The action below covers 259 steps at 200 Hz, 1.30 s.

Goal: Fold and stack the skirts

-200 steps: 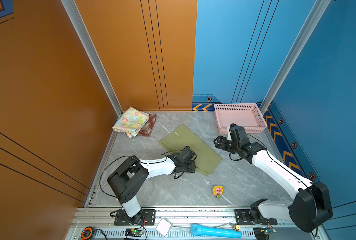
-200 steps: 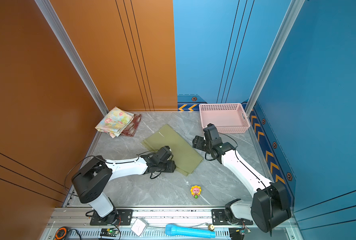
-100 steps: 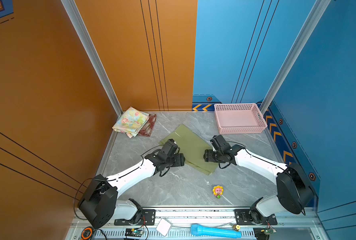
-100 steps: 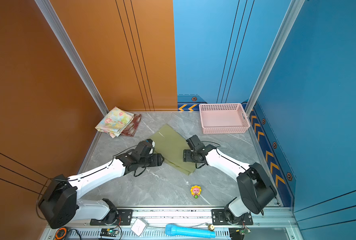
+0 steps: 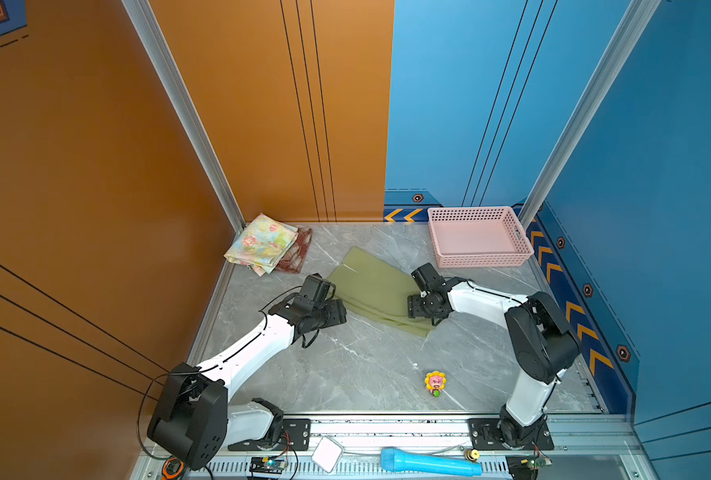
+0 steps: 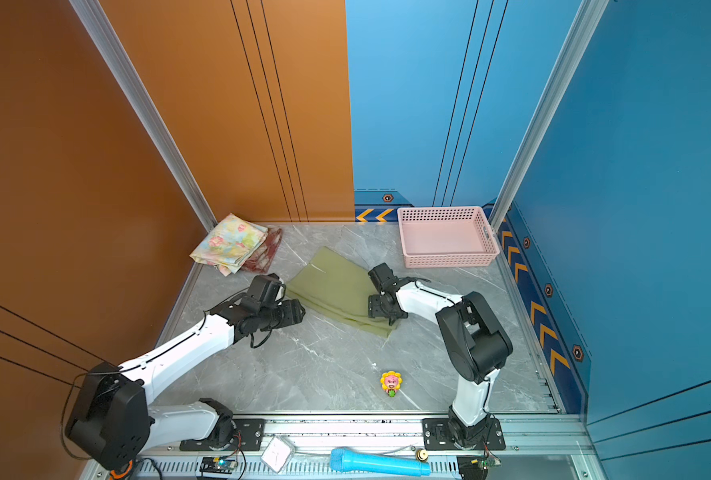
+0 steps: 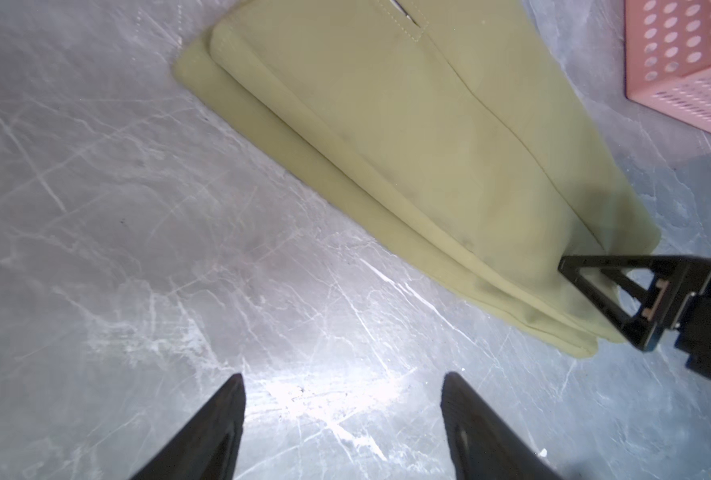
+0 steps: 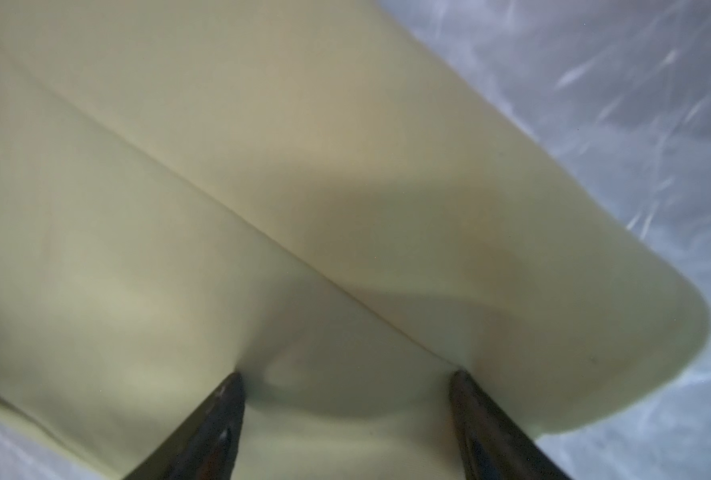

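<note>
The olive green skirt (image 5: 372, 284) (image 6: 331, 286) lies folded lengthwise mid-floor. In the back left corner the floral skirt (image 5: 262, 243) (image 6: 229, 243) rests folded on the red plaid skirt (image 5: 300, 253) (image 6: 268, 253). My left gripper (image 5: 342, 314) (image 6: 300, 314) (image 7: 343, 378) is open over bare floor just off the olive skirt's left side, holding nothing. My right gripper (image 5: 414, 306) (image 6: 373, 308) (image 8: 345, 378) is open too, both tips pressed down onto the olive skirt (image 8: 262, 187) near its front right corner. In the left wrist view the right gripper's fingers (image 7: 619, 286) touch the skirt (image 7: 408, 124) at that end.
A pink perforated basket (image 5: 482, 259) (image 6: 449, 261) stands at the back right, close behind the right arm. A small flower toy (image 5: 435, 383) (image 6: 390, 383) sits on the grey marble floor near the front. A blue cylinder (image 5: 428, 463) lies on the front rail.
My left gripper let go of the olive skirt's near edge, opened and drew back left. My right gripper came down from near the basket onto the skirt's front right end.
</note>
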Available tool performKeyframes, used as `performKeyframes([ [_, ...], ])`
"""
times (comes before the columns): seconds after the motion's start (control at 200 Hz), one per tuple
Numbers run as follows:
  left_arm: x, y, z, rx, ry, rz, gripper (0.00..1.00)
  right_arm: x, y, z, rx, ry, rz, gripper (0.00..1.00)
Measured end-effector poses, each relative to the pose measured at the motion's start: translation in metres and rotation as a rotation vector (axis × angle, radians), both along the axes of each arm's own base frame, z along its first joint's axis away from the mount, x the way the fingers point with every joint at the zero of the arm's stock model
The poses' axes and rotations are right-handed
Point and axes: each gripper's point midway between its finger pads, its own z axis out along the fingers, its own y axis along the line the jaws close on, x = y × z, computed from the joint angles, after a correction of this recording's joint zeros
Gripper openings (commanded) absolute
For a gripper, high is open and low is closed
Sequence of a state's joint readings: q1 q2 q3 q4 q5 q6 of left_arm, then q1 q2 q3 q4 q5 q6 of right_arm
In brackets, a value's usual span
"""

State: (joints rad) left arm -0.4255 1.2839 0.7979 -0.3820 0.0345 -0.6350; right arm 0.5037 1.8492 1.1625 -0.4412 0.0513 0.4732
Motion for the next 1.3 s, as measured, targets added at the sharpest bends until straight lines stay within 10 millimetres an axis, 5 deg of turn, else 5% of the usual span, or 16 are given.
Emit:
performKeyframes([
  [0.11, 0.011, 0.006, -0.002, 0.014, 0.011, 0.017, 0.76, 0.038, -0.008, 0.01, -0.029, -0.049, -0.001, 0.82],
  [0.235, 0.026, 0.009, -0.008, 0.037, 0.034, 0.022, 0.76, 0.059, -0.009, 0.042, -0.02, -0.136, 0.008, 0.81],
  [0.34, 0.042, 0.01, -0.015, 0.059, 0.054, 0.021, 0.76, 0.051, 0.0, 0.07, 0.017, -0.2, 0.028, 0.8],
  [0.446, 0.062, 0.01, -0.023, 0.081, 0.071, 0.013, 0.74, 0.022, 0.008, 0.083, 0.066, -0.236, 0.037, 0.79],
  [0.716, 0.113, -0.001, -0.032, 0.113, 0.057, -0.03, 0.71, -0.024, -0.001, 0.036, 0.101, -0.136, -0.032, 0.75],
  [0.941, 0.147, -0.013, -0.046, 0.129, 0.037, -0.064, 0.71, -0.026, 0.013, 0.007, 0.102, -0.081, -0.025, 0.75],
  [1.081, 0.146, -0.012, -0.072, 0.151, 0.087, -0.074, 0.7, -0.022, 0.017, 0.002, 0.1, -0.072, -0.022, 0.75],
  [1.297, 0.149, -0.014, -0.072, 0.143, 0.077, -0.076, 0.69, -0.01, 0.01, 0.002, 0.099, -0.079, -0.03, 0.75],
])
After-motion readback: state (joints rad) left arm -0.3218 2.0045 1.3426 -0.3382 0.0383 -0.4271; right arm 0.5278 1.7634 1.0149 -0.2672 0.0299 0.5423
